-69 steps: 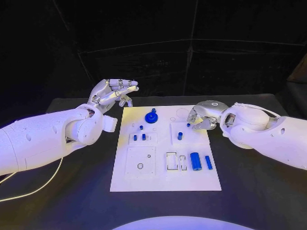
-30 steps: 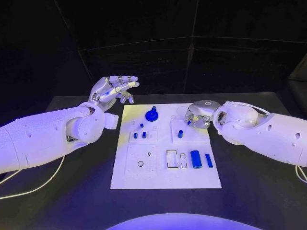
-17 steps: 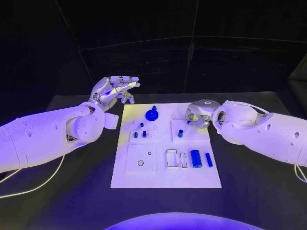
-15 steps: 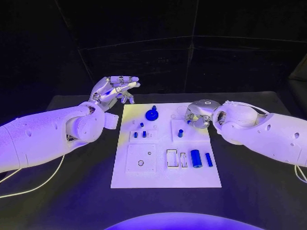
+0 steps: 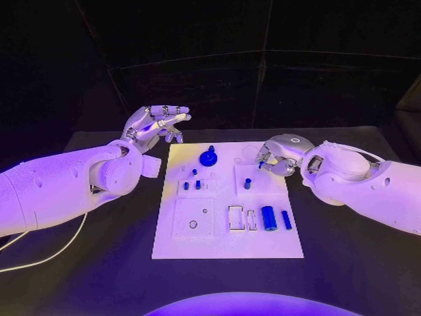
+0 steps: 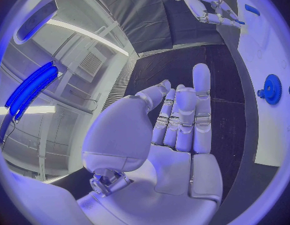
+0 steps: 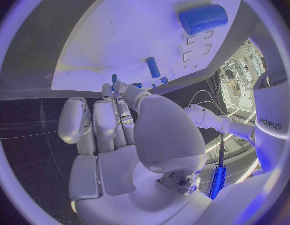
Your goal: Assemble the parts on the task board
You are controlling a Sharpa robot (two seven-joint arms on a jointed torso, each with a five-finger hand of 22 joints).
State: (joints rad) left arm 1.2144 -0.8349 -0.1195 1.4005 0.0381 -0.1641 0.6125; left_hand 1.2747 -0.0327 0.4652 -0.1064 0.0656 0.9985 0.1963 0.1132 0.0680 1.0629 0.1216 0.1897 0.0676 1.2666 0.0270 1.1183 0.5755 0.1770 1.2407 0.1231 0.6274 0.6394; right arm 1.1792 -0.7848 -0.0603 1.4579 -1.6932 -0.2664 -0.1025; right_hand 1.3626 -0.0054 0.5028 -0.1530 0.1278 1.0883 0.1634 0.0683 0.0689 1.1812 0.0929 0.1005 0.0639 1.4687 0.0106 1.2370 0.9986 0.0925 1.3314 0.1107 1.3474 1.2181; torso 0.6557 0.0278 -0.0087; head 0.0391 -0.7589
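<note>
the task board point(image 5: 227, 247) hasn't changed, but the right hand point(image 5: 276, 156) shifted slightly at upper right, pinching a small blue part point(image 7: 114, 79). left hand point(image 5: 156, 125) still idles empty, fingers loosely apart, so insertion's probably next.

Right robot hand point(image 5: 278, 157) crowds task board point(image 5: 227, 247) far right corner; near half open.

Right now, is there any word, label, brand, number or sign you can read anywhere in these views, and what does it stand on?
"sharpa": mirrored and tilted dark letters on the white casing of the robot's torso, in the right wrist view.
Task board: faint outlines, no readable text.
Blue parts: no markings seen.
</note>
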